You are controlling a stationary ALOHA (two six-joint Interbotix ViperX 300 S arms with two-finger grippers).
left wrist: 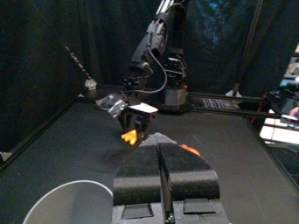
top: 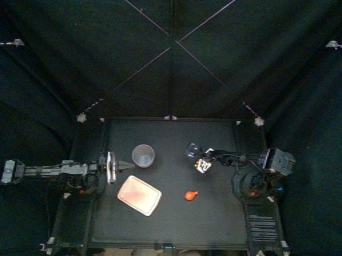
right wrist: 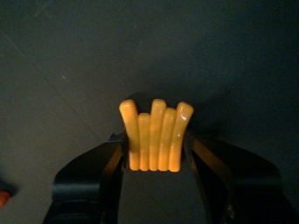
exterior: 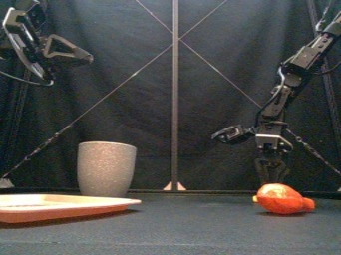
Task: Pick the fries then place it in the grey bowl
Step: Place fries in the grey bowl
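The bundle of yellow toy fries (right wrist: 156,133) still lies flat on the worktop (top: 201,222), between the right pincer's jaws. Its two jaws are clamped against the bundle's lower sides, and the tips of the fries stick out beyond them. In the top view this pincer is down at the worktop, well to the right of the tall grey speckled cup (top: 143,154), which serves as the task's bowl, and clear of it.

I judge the pick to be the step in hand and the carry to the cup to come next. To do it well, the arm should travel left at a height that clears the rim, since the cup is tall and a low approach could knock it over. It should stop only when the fries sit over the middle of the mouth. The fries should then go down a little inside the rim before the jaws part, so the bundle drops in rather than catching the edge and tipping out. The grip looks narrow, so a smooth move is safer than a quick one.

A flat pink tray (top: 139,194) lies nearer the front, left of centre, with a small orange-red toy (exterior: 284,199) on the worktop to its right. Neither is in the way. The left pincer (left wrist: 165,175) rests at the left side with its jaws together on nothing, close enough to the cup to watch.
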